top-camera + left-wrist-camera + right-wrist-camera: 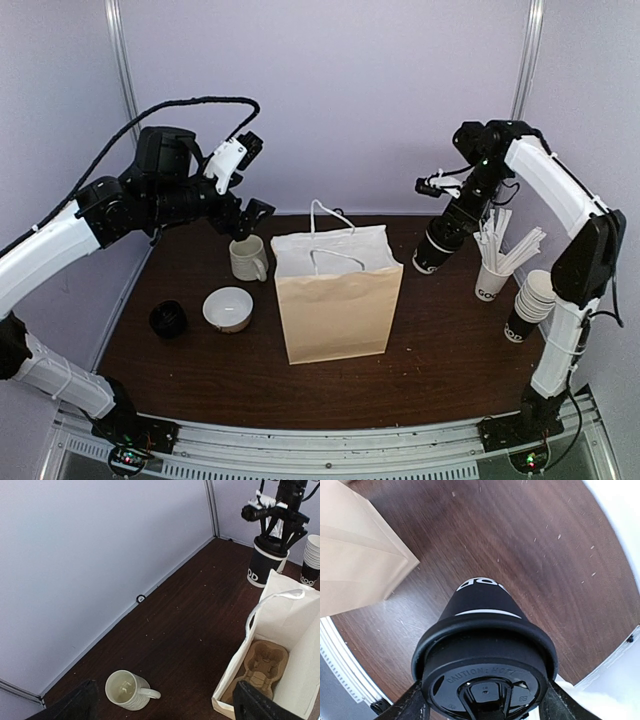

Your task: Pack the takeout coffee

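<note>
Between the fingers of the right gripper, the takeout coffee is clasped at its black dome lid, one finger pressed against each side of the rim. The cup body hangs tilted beneath the gripper, well clear of the worktop. To this gripper's left stands an open paper bag. The left gripper, spread fully and holding nothing, hovers above a cream mug.
</note>
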You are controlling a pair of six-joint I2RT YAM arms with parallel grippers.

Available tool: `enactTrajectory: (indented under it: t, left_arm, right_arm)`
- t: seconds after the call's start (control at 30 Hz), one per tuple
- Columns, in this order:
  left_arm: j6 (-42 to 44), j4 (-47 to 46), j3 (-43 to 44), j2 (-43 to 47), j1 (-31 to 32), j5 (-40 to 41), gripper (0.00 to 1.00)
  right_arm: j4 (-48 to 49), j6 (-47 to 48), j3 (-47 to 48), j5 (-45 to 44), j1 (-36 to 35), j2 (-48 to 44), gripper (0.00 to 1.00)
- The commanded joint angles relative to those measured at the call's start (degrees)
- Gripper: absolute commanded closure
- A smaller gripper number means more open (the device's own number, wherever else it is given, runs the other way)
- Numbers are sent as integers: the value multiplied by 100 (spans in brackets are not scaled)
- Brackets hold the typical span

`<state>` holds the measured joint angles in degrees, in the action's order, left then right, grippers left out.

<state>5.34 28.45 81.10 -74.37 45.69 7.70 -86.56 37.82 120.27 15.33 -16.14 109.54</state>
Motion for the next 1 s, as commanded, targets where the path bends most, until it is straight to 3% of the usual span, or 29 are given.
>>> enactTrajectory:
  t: [0.0,0.3,0.57,0.77,0.87,0.97]
  left_arm:
    - [159,252,278,-236,-34,-546,3]
    - [146,973,564,-460,-34,-1908,2]
    - [-65,1265,1281,-998,-34,-2160,5]
    - [160,1785,2067,-1710,-35,-2236,15]
    - [227,2043,2497,-2076,-34,-2371,24]
    - [272,2312,2783,-2333,-34,-2420,26]
  right_arm:
    - [189,-144,-247,486,-74,-620,31]
    - [423,-144,-308,881,-117,-1706,31]
    - [904,-337,-65,1737,-130,-2571,30]
    - [870,-539,31,2521,-385,-2789,30]
    - [917,-581,-33,2572,-714,-2890,30]
    - [938,-591,-56,2514,-1036,-2888,30]
